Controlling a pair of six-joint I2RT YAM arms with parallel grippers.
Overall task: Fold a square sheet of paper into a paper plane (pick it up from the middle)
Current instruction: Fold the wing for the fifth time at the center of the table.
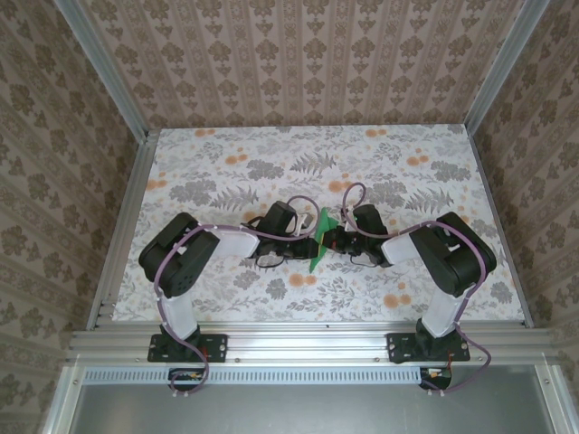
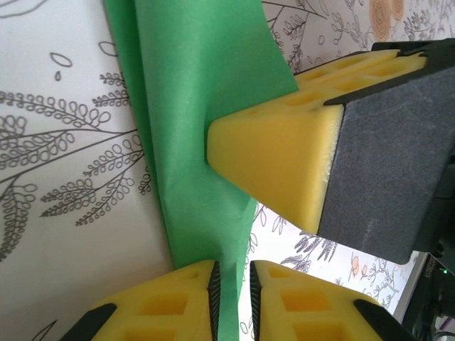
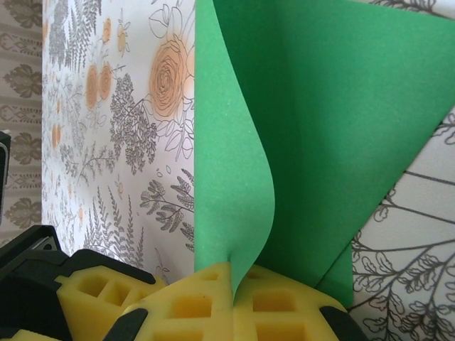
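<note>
Mid-table, both my grippers meet on the green sheet [image 1: 320,242].
Near: my right gripper [image 3: 234,278] has its pads pressed together on the sheet's folded lower edge, and the paper rises out of them in two curling layers. My left gripper [image 2: 234,273] shows a narrow slit between its pads with the sheet's edge running through it; I cannot tell whether it bites. Beyond: one right finger [image 2: 270,163] lies against the sheet's face. Far: floral table [image 1: 226,163].

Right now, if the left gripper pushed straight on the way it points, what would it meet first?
The green sheet, already between the left gripper's fingers; just beyond, probably the right gripper's yellow finger, though depth is unclear.
</note>
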